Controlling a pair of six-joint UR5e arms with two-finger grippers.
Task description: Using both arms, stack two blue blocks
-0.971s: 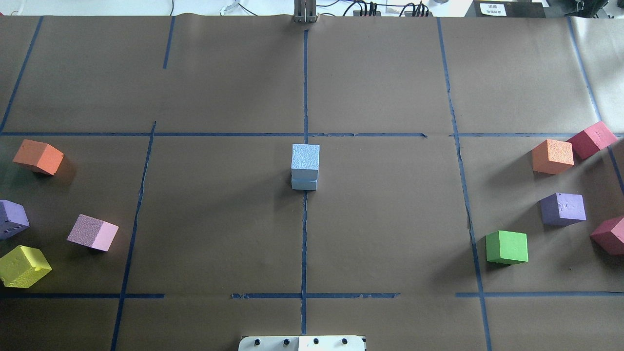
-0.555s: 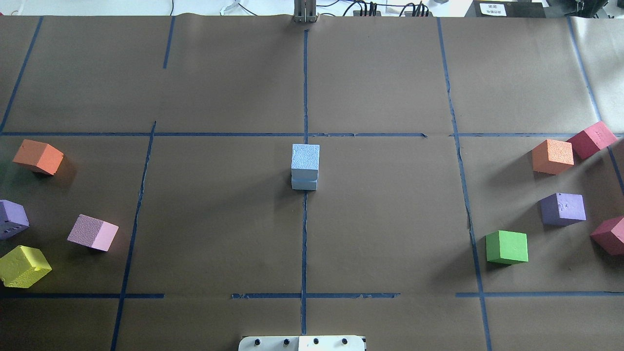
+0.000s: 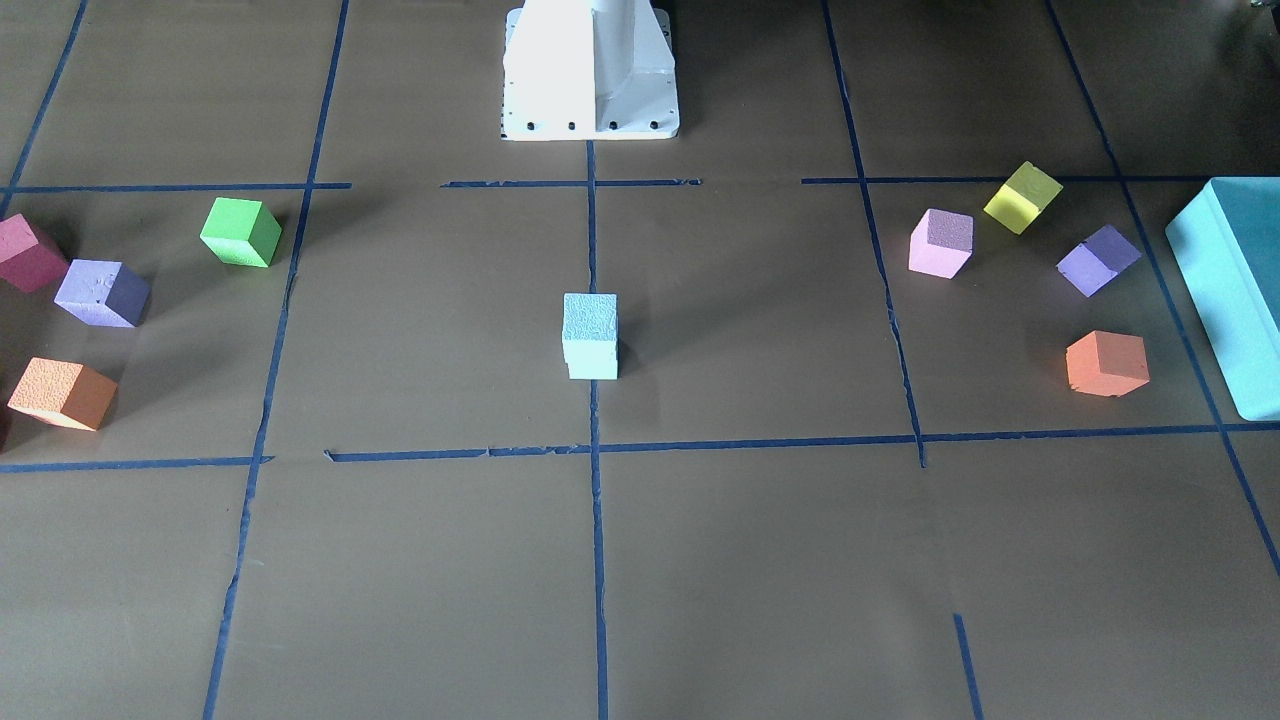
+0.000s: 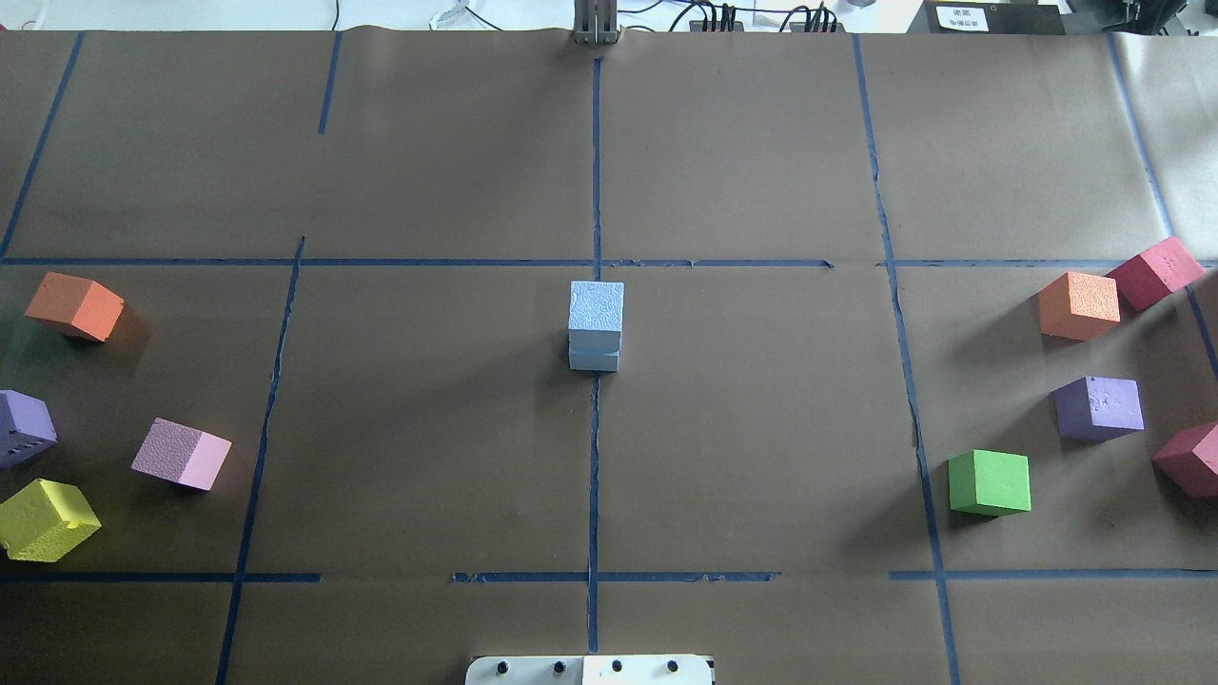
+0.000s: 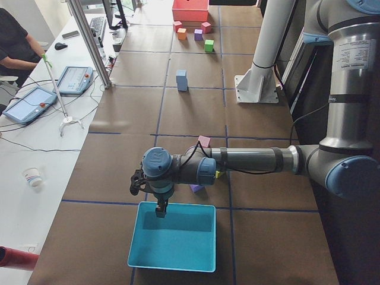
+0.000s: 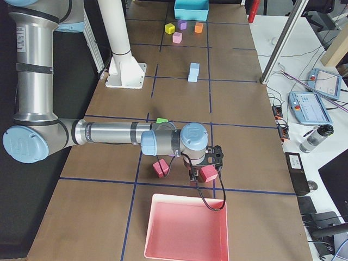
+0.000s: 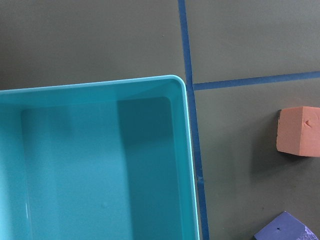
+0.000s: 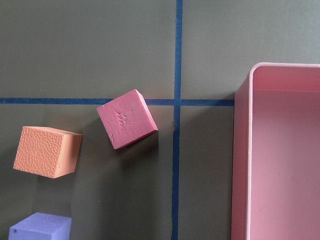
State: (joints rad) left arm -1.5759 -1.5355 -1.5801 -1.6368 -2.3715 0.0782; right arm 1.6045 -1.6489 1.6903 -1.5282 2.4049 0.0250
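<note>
Brown-paper table (image 4: 761, 428): blue blocks (image 4: 596, 319) stacked centrally; left gripper (image 5: 160, 211) off at nine o'clock, right gripper (image 6: 202, 166) at three, finger spread impossible to tell.

The blue blocks (image 4: 596, 322) are pale sky-blue with pitted faces. The worktop (image 4: 428, 428) is plain brown, gridded by dark blue tape lines (image 4: 594, 476). The teal tray (image 7: 100, 84) and pink tray (image 8: 241, 165) are unpatterned.
</note>
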